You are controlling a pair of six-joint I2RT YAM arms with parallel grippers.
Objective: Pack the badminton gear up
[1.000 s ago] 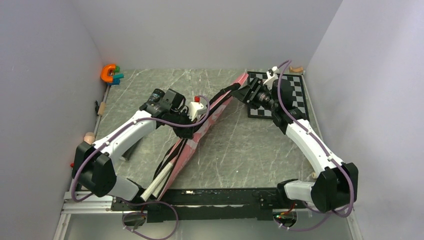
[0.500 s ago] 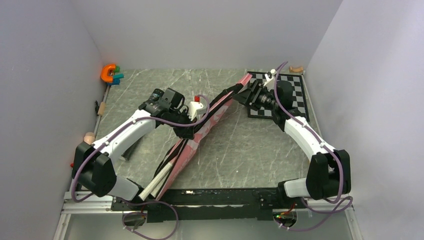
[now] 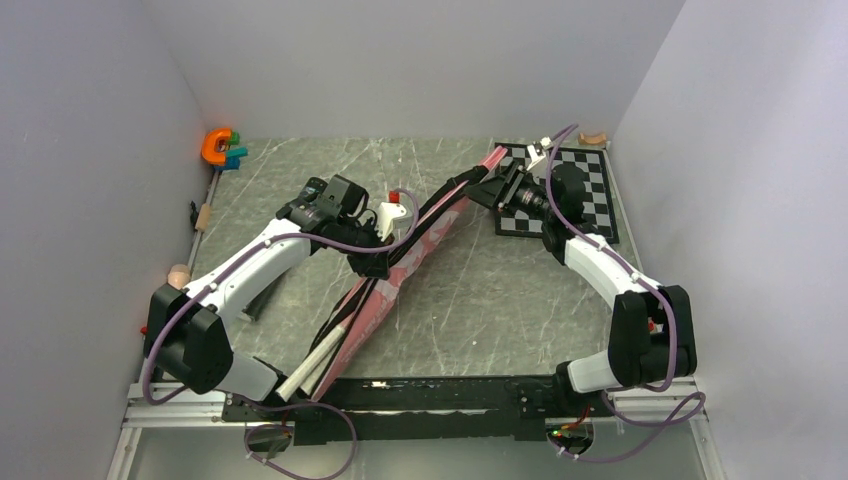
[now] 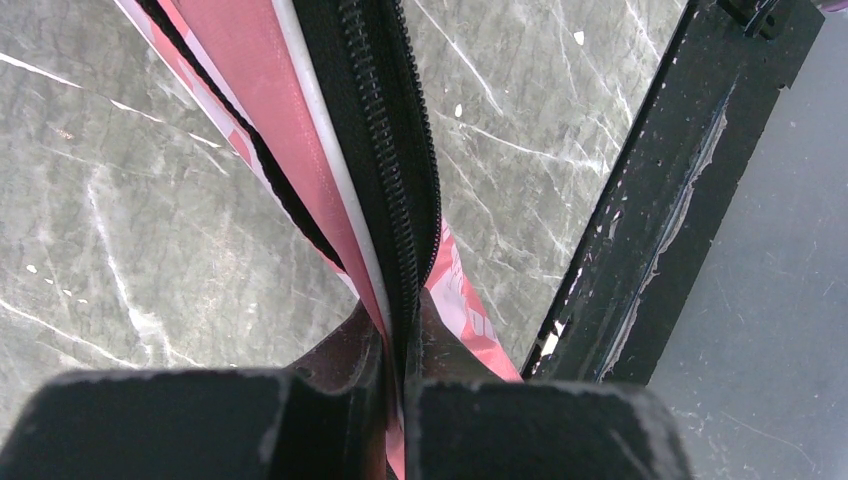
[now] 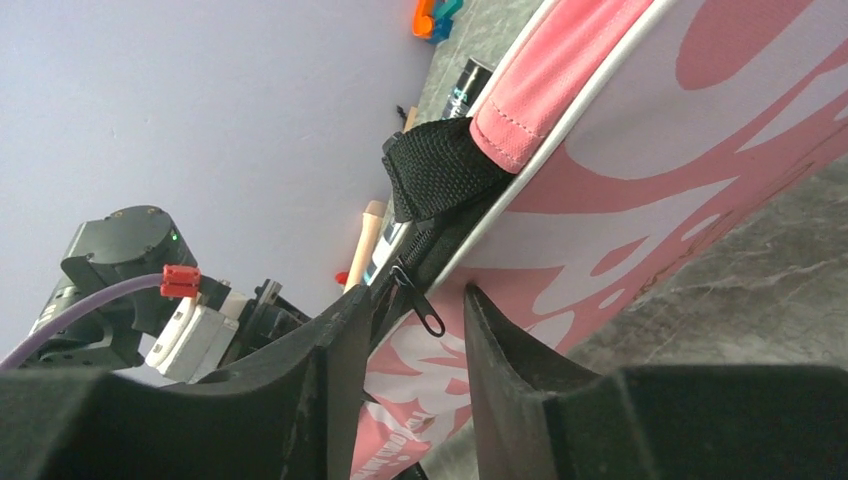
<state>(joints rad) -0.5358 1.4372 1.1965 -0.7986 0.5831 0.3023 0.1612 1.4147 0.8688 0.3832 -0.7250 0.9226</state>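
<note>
Left fingers [image 4: 300, 420] are clenching the racket bag [image 4: 240, 80] at its seam; right fingers [image 5: 510, 360] are straddling the zipper pull [image 5: 422, 308], unclosed. That tiny tab may be slipping out.

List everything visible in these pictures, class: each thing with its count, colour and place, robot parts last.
racket bag: one, pink with black zipper, diagonal across the table
racket handles: apparently two, white, poking from the bag's near end
black tube: one, black, partly under the left forearm
chessboard: one, black-and-white, far right corner
toy: one, orange and teal, far left corner
small pale pieces: at least three, left edge and far right corner; too small to identify
left gripper: one, black, shut on the racket bag's zipper edge, mid-length
right gripper: one, black, open around the zipper pull at the bag's far end
</note>
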